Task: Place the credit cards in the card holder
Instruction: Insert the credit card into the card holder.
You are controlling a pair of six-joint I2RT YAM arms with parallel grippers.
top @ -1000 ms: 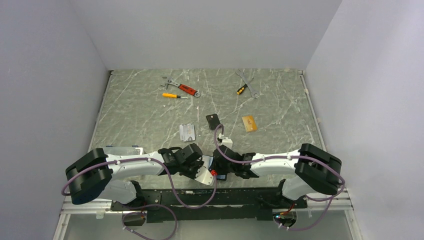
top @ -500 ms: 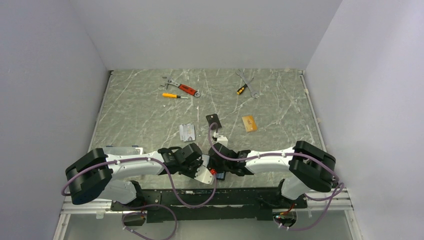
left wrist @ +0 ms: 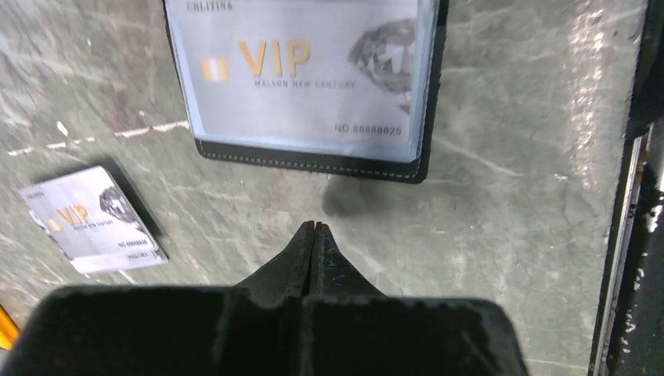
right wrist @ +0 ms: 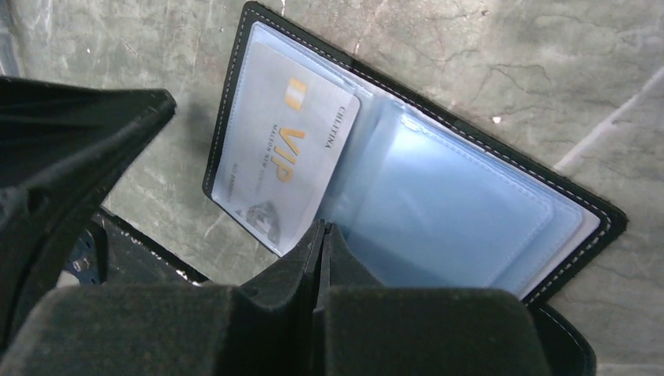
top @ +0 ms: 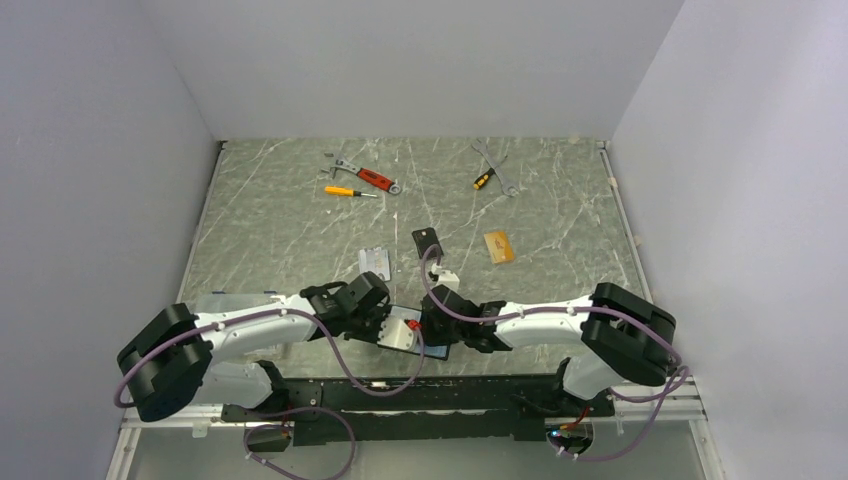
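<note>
My left gripper [left wrist: 313, 229] is clenched on nothing, its tips just short of the near edge of the card holder [left wrist: 313, 162]; a silver VIP card [left wrist: 301, 70] sits under the holder's clear sleeve; a second silver card [left wrist: 90, 221] lies loose on the table [left wrist: 501, 235] beside it. My right gripper [right wrist: 321, 229] is likewise pressed closed and empty, over the opened holder where the filled sleeve meets an empty one; a gold-orange card [top: 499, 246] lies farther out, well apart.
</note>
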